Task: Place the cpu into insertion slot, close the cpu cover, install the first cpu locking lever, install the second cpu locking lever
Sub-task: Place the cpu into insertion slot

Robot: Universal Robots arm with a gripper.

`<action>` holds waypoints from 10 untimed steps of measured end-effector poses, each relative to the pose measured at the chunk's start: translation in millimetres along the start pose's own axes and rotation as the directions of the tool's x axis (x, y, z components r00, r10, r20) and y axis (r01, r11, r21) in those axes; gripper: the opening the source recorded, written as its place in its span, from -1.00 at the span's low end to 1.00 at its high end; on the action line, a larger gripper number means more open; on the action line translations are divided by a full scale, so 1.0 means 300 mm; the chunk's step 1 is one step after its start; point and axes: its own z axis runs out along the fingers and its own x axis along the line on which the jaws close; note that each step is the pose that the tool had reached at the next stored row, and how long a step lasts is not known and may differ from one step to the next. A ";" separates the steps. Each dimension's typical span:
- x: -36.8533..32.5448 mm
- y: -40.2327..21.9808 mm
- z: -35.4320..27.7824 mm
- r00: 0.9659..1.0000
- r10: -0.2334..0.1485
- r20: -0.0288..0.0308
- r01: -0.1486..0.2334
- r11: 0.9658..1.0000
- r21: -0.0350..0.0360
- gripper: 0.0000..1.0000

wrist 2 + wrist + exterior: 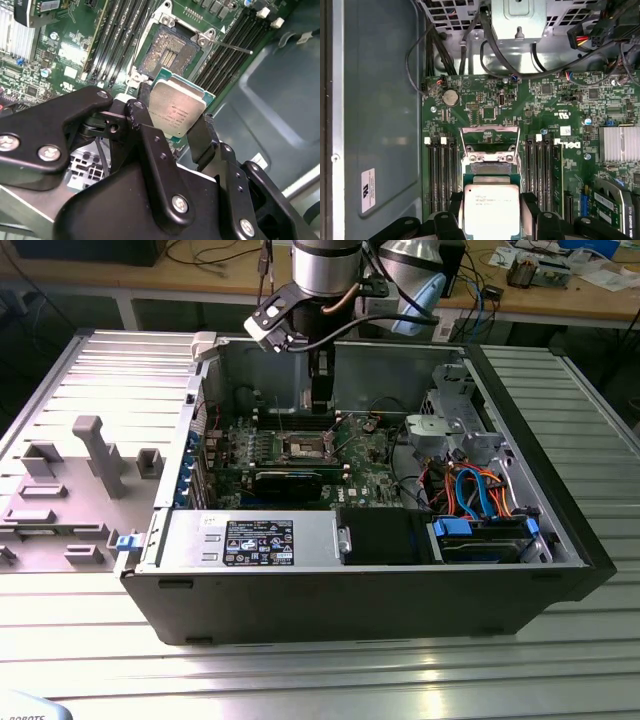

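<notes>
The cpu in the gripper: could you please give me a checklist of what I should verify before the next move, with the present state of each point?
1. Hold on the cpu: the gripper is shut on two opposite edges of it, in both wrist views. Ok.
2. Insertion slot uncovered, nothing lying in it. Ok.
3. cpu cover raised, off the slot, in the first wrist view. Ok.
4. Locking lever sticks out to the side of the slot. Ok.
5. cpu edges square with the slot's edges. Cannot tell.
6. cpu seated in the slot. Not ok: the gripper holds it apart from the slot.
</notes>
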 end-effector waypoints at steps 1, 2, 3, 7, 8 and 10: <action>0.000 -0.001 0.011 1.000 0.000 0.000 0.000 1.000 0.000 0.08; 0.000 -0.002 0.021 1.000 0.000 0.000 0.000 1.000 0.000 0.08; 0.000 -0.003 0.027 1.000 -0.002 0.000 0.002 1.000 0.000 0.08; 0.002 -0.012 0.052 1.000 -0.011 0.000 0.011 1.000 0.001 0.08; 0.003 -0.012 0.055 1.000 -0.011 0.000 0.011 1.000 0.001 0.08; 0.008 -0.016 0.064 1.000 -0.011 0.000 0.011 1.000 0.001 0.08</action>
